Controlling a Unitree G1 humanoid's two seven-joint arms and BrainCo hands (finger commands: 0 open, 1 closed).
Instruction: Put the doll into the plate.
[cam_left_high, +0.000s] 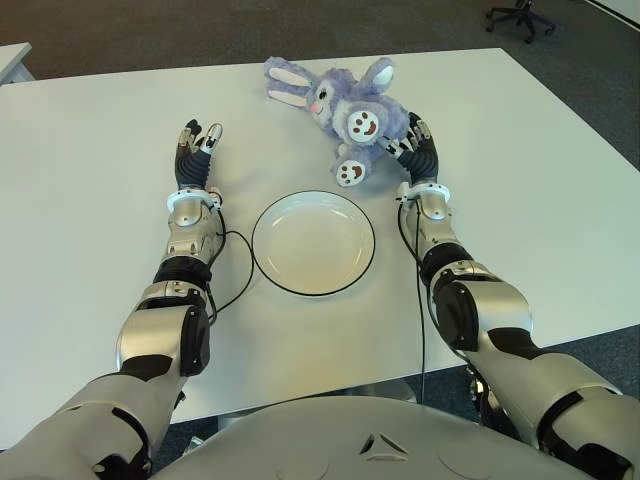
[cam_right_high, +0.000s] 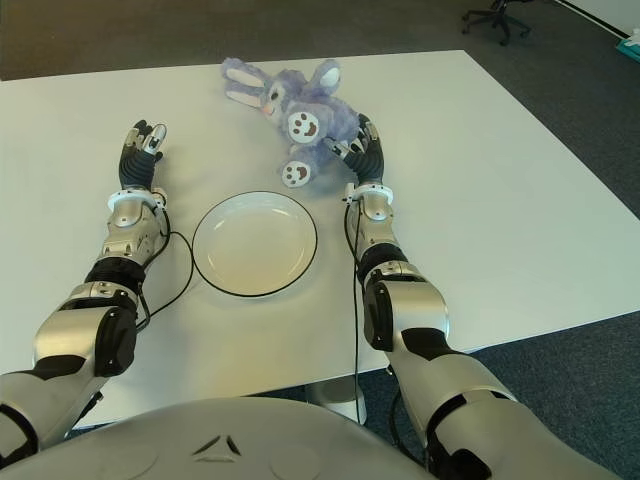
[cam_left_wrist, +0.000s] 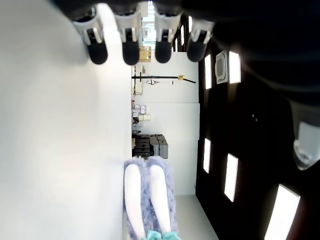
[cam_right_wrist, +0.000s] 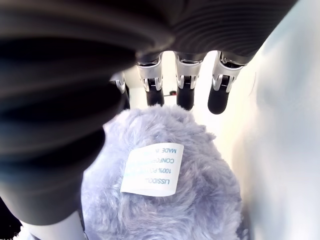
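Note:
A purple plush bunny doll (cam_left_high: 345, 105) lies on its side at the far middle of the white table (cam_left_high: 90, 200), one foot pointing toward the plate. The empty white plate (cam_left_high: 313, 243) with a dark rim sits between my two forearms. My right hand (cam_left_high: 418, 150) is against the doll's right side, fingers (cam_right_wrist: 185, 90) stretched straight over its furry body and its white label (cam_right_wrist: 152, 170), not closed round it. My left hand (cam_left_high: 197, 145) shows left of the plate, fingers (cam_left_wrist: 131, 45) extended and holding nothing. The doll's ears (cam_left_wrist: 147, 205) appear far off in the left wrist view.
Thin black cables (cam_left_high: 232, 270) run along both forearms near the plate's edges. An office chair (cam_left_high: 520, 15) stands on the dark carpet beyond the table's far right corner. Another table's corner (cam_left_high: 12, 58) shows at the far left.

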